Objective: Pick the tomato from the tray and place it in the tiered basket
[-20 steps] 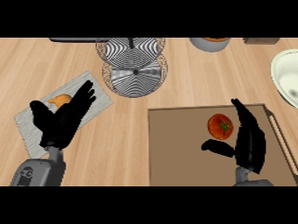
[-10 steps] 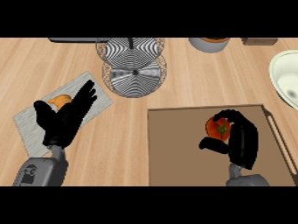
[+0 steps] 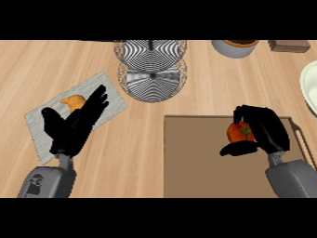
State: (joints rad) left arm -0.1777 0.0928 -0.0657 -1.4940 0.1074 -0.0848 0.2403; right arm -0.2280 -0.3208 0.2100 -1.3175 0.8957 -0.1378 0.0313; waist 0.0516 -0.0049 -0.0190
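Observation:
The red tomato is over the right part of the brown tray, and my right hand is shut on it, fingers and thumb curled round so only part of it shows. The wire tiered basket stands at the counter's back centre, up and left of that hand. My left hand rests open, fingers up, over a grey cloth mat at the left.
A grey mat at the left carries an orange item, partly behind my left hand. A grey bowl and a brown block sit at the back right. A pale bowl lies at the right edge.
My right hand went from open beside the tomato to curled round it. It now holds it at about the same place on the tray. The left hand has stayed still.

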